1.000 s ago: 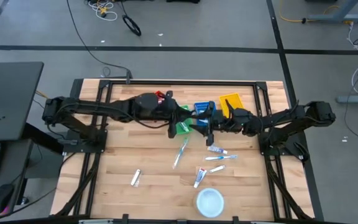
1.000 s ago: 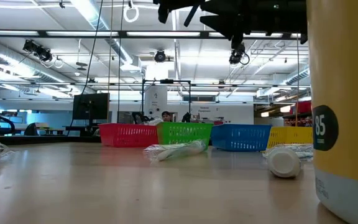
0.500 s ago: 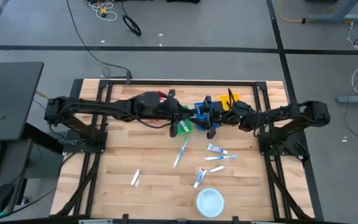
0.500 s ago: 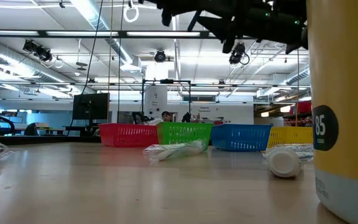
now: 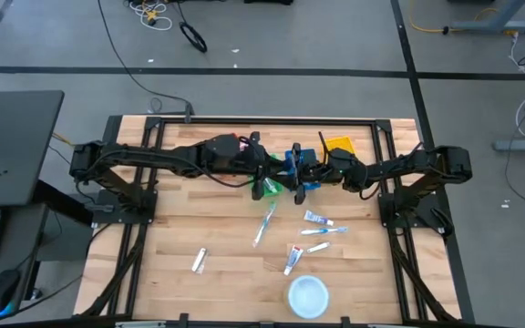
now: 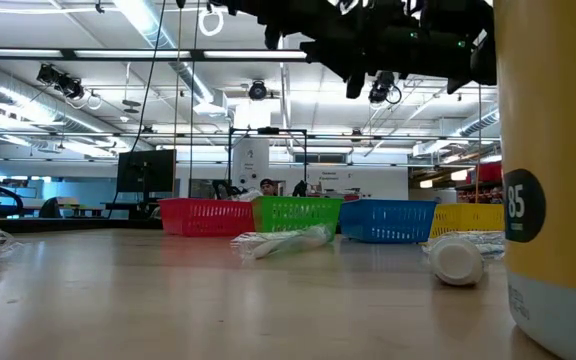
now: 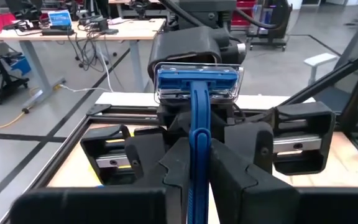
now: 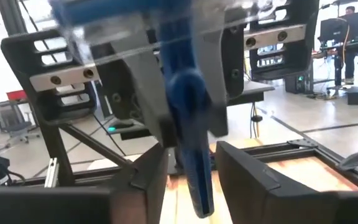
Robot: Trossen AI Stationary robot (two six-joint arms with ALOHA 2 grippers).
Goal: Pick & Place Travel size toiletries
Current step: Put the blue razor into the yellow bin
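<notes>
Stage: a handover in mid-air above the row of baskets at the far side of the table; judged to be an early-to-middle point of the task.
Left gripper (image 7: 194, 180): fingers closed on the handle of a blue razor (image 7: 197, 93), held with its head toward the other arm. In the high view this gripper (image 5: 264, 173) is above the green basket (image 5: 269, 187).
Right gripper (image 8: 188, 177): fingers parted on either side of the razor (image 8: 185, 124), with a visible gap on each side; no firm grip can be confirmed. In the high view it (image 5: 301, 173) is face to face with the left gripper, over the blue basket (image 5: 292, 157).
Razor location: off the table, between the two grippers, carried by the left one only.
Items left on the table: a toothbrush (image 5: 264, 223) near the middle; a small tube (image 5: 316, 218), a second slim toothbrush (image 5: 320, 231) and a short white tube lying close together; another tube (image 5: 293, 259) beside them; a tube (image 5: 199, 261) well apart toward the left arm's side.
Not part of the task: white disc (image 5: 307, 295) at the near edge.
Baskets: the low view shows red (image 6: 206, 215), green, blue and yellow (image 6: 465, 216) in a line; their contents cannot be told.
Work done: one razor lifted.
Work left: complete the transfer, deposit the razor, then collect the six items on the table (image 5: 171, 237).
</notes>
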